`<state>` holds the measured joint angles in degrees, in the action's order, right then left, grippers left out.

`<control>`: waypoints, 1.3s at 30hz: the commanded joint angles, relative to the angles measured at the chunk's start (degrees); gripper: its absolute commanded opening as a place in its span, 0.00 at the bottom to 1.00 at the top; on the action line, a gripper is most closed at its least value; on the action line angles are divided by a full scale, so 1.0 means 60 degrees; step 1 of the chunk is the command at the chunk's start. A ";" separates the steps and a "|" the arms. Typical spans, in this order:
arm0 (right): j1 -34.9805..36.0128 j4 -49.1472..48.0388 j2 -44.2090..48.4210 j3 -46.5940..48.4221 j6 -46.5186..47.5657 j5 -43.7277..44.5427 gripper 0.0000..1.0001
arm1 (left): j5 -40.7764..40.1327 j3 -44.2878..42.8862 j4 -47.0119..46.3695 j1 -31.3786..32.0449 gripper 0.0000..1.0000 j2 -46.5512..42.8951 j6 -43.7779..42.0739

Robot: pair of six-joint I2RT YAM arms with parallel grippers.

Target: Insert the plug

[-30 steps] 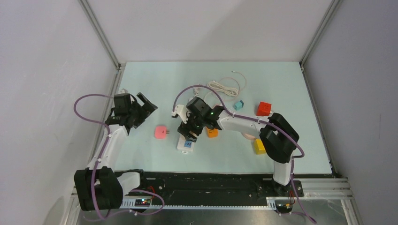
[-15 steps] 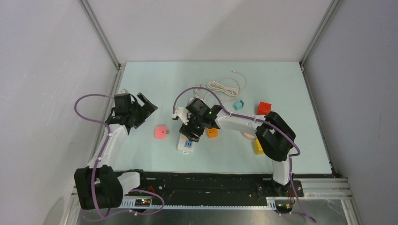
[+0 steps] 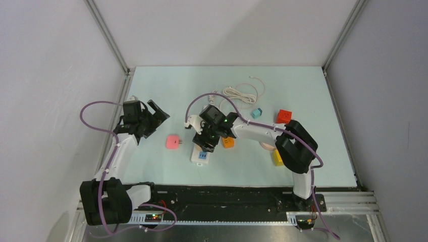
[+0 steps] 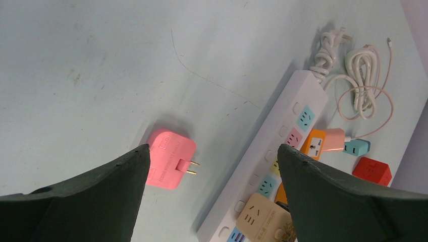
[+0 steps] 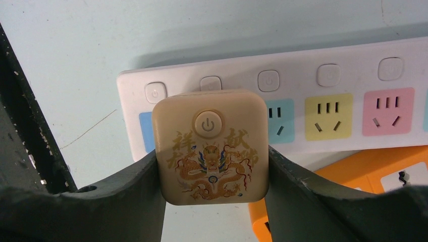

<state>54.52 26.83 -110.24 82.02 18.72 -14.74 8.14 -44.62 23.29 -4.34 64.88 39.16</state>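
The right fingers (image 5: 131,196) clamp both flanks of a rounded-square beige plug (image 5: 210,146), glossy, printed with a gold dragon. It sits on the end sockets of the white plastic power strip (image 5: 323,75). The left fingers (image 4: 91,201) gape wide and empty above the matte table (image 4: 101,60), near a pink plug (image 4: 169,159).
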 commanded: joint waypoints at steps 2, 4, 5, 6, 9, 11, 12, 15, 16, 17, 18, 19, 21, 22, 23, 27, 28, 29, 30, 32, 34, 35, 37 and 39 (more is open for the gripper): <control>-0.0074 -0.0417 0.0179 -0.0188 -0.0064 -0.0127 0.28 | -0.0002 -0.0222 -0.0130 -0.0106 1.00 0.0021 -0.0248; -0.0063 -0.0997 0.0404 -0.0980 -0.0030 -0.0071 0.23 | 0.0001 -0.0231 -0.0137 -0.0106 1.00 0.0039 -0.0250; -0.0071 -0.1387 0.0446 -0.1180 -0.0052 -0.0068 0.21 | 0.0003 -0.0235 -0.0134 -0.0109 1.00 0.0040 -0.0255; -0.0096 -0.1741 0.0524 -0.1505 -0.0141 -0.0102 0.20 | 0.0001 -0.0238 -0.0136 -0.0111 1.00 0.0048 -0.0256; -0.0163 -0.2355 0.0603 -0.2049 -0.0348 -0.0173 0.16 | -0.0012 -0.0239 -0.0134 -0.0110 1.00 0.0041 -0.0257; -0.0147 -0.2676 0.0595 -0.2357 -0.0393 -0.0082 0.15 | -0.0010 -0.0239 -0.0141 -0.0112 1.00 0.0048 -0.0257; -0.0143 -0.2862 0.0580 -0.2536 -0.0424 -0.0012 0.13 | -0.0017 -0.0239 -0.0136 -0.0104 1.00 0.0050 -0.0257; -0.0118 -0.3428 0.0657 -0.3172 -0.0649 0.0100 0.12 | -0.0031 -0.0219 -0.0146 -0.0103 1.00 0.0044 -0.0249; -0.0095 -0.3724 0.0660 -0.3287 -0.0698 0.0180 0.11 | -0.0042 -0.0214 -0.0146 -0.0100 1.00 0.0042 -0.0244; -0.0072 -0.3812 0.0636 -0.3438 -0.0771 0.0234 0.11 | -0.0050 -0.0203 -0.0142 -0.0109 1.00 0.0026 -0.0243; -0.0025 -0.3907 0.0605 -0.3493 -0.0796 0.0334 0.10 | -0.0042 -0.0192 -0.0144 -0.0103 1.00 0.0026 -0.0239; -0.0001 -0.3933 0.0553 -0.3600 -0.0836 0.0370 0.09 | -0.0047 -0.0176 -0.0138 -0.0099 1.00 0.0026 -0.0240; 0.0041 -0.4072 0.0545 -0.3812 -0.0941 0.0427 0.06 | -0.0060 -0.0156 -0.0140 -0.0105 1.00 0.0017 -0.0234; 0.0058 -0.4154 0.0567 -0.3900 -0.1030 0.0456 0.04 | -0.0066 -0.0146 -0.0136 -0.0110 1.00 0.0014 -0.0240; 0.0063 -0.4315 0.0639 -0.4119 -0.1072 0.0481 0.02 | -0.0067 -0.0128 -0.0125 -0.0111 1.00 0.0012 -0.0241; 0.0065 -0.4870 0.0777 -0.4694 -0.1321 0.0626 0.00 | -0.0074 -0.0061 -0.0138 -0.0107 1.00 0.0010 -0.0209; 0.0074 -0.4942 0.0801 -0.4772 -0.1403 0.0633 0.00 | -0.0058 -0.0044 -0.0142 -0.0103 1.00 0.0018 -0.0201; 0.0099 -0.5091 0.0800 -0.4898 -0.1441 0.0664 0.00 | -0.0056 -0.0046 -0.0134 -0.0100 1.00 0.0028 -0.0199; 0.0098 -0.5177 0.0790 -0.4948 -0.1521 0.0689 0.00 | -0.0061 -0.0041 -0.0140 -0.0105 1.00 0.0027 -0.0198; 0.0120 -0.5433 0.0739 -0.5085 -0.1617 0.0760 0.00 | -0.0071 -0.0035 -0.0140 -0.0111 1.00 0.0026 -0.0198; 0.0150 -0.5738 0.0687 -0.5228 -0.1636 0.0797 0.00 | -0.0066 -0.0039 -0.0140 -0.0103 1.00 0.0037 -0.0198; 0.0180 -0.5894 0.0654 -0.5304 -0.1631 0.0793 0.00 | -0.0060 -0.0044 -0.0143 -0.0100 1.00 0.0040 -0.0198; 0.0185 -0.5938 0.0535 -0.5331 -0.1625 0.0735 0.00 | -0.0049 -0.0042 -0.0142 -0.0098 1.00 0.0033 -0.0205; 0.0224 -0.5823 0.0421 -0.5320 -0.1543 0.0768 0.00 | -0.0069 -0.0037 -0.0129 -0.0103 1.00 0.0003 -0.0225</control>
<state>55.16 -17.21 -102.21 53.41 11.31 -12.80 8.10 -44.62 23.29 -4.34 65.25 38.57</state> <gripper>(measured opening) 0.640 0.996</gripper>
